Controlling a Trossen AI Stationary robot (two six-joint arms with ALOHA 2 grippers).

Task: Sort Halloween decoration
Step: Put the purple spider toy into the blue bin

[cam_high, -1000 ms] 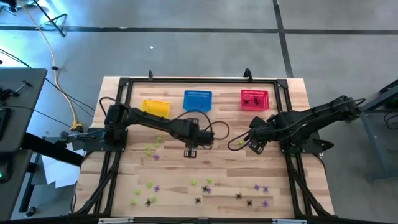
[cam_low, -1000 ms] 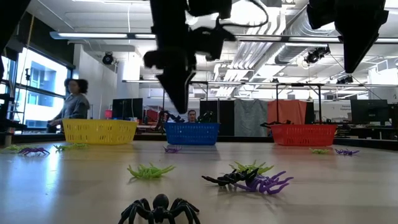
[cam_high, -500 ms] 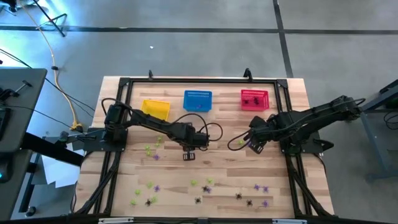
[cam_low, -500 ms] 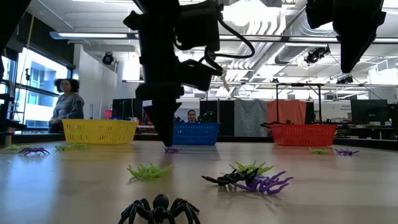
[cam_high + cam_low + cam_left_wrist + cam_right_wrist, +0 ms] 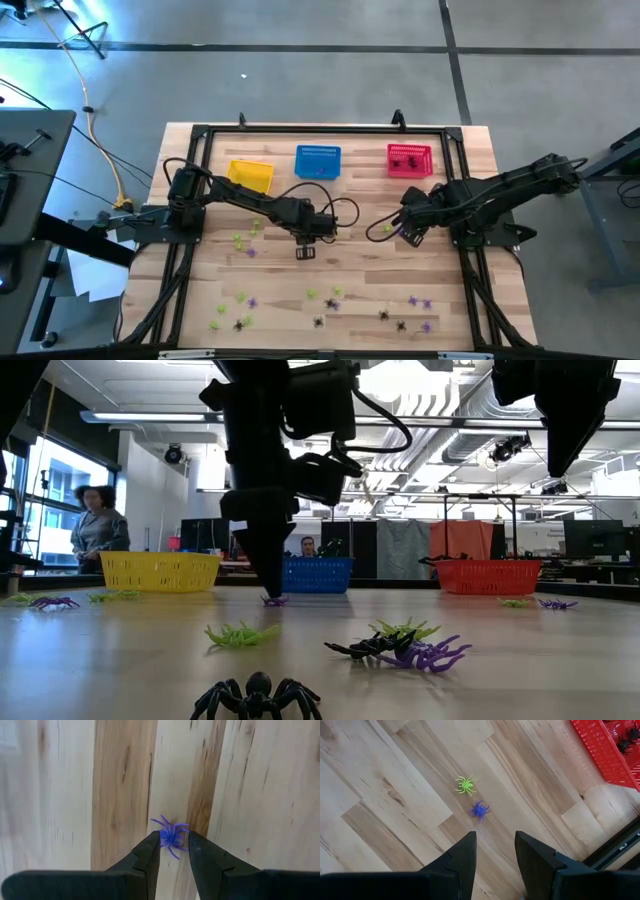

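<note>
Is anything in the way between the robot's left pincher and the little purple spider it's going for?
No. The left tool is right down at the purple spider, one open finger on each side of it. Only bare wooden table lies around it, so nothing visible blocks the grab.

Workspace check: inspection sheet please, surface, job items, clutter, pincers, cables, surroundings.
Surface: pale wooden plank table, black frame around it.
Job's things: tiny plastic spiders in purple, yellow-green and black scattered on the near half; small purple plastic spider between the left pincer's tips; black ones in the red mesh basket; yellow mesh basket and blue mesh basket along the far edge.
Clutter: none seen on the table.
Grippers: left pincer lowered at table centre, open around the purple spider; right pincer open, hovering right of centre.
Cables: yellow cable on the floor, left.
Surroundings: a person beyond the table.
</note>
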